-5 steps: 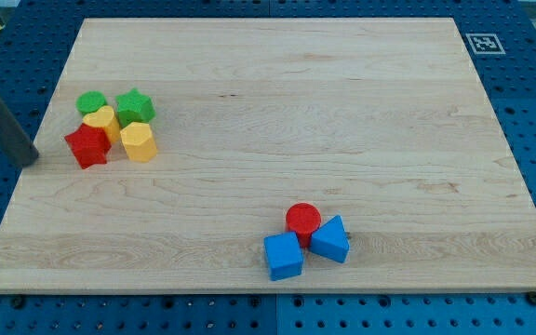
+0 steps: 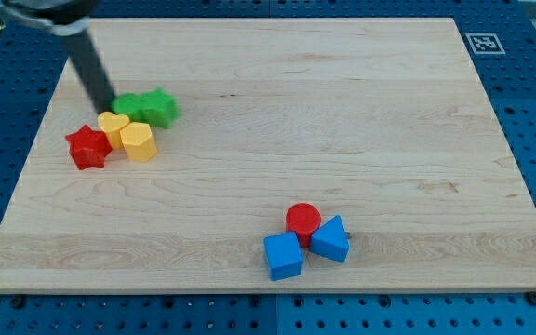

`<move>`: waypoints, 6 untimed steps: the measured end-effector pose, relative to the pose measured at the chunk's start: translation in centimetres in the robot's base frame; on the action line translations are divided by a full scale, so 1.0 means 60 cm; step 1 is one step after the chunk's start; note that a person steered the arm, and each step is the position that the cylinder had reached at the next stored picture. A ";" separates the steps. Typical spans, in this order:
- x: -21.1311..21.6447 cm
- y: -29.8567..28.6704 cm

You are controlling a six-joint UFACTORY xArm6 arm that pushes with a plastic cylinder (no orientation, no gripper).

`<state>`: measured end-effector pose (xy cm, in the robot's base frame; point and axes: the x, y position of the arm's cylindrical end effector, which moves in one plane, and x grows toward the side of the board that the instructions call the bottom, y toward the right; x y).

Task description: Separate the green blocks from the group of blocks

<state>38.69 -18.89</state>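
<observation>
Green blocks are two here, and I place everything by the yellow hexagon block [image 2: 139, 140] as landmark. The green star block [image 2: 161, 107] lies above and a little to the right of it, slightly apart. The second green block [image 2: 130, 104], rounded as far as I can tell, sits directly above the landmark, touching the star and very close to the yellow heart-like block [image 2: 112, 125], which lies just left of the landmark. The red star block [image 2: 87, 146] is further left, touching that yellow one.

My tip [image 2: 108, 104] stands above and left of the landmark, right at the left side of the rounded green block, seemingly in contact. This arm has no jaws, only the rod, so nothing opens or closes.

In my judgement the separation is begun but not finished, because the greens are near the yellows. The risks I see:
- If the push line drops toward the landmark, the rounded green may drag a yellow block along.
- The star may rotate and slip off sideways, so the two greens split.
- The rod shaft could brush the yellow heart-like block.

The red cylinder [image 2: 302, 220] and two blue blocks [image 2: 283, 255] [image 2: 330, 239] lie far below-right on the counter [image 2: 361, 121], and should not interfere.
</observation>
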 end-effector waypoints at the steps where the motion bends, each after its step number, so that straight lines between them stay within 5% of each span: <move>1: -0.005 0.059; 4: 0.021 0.019; 5: 0.047 0.088; 6: 0.001 0.195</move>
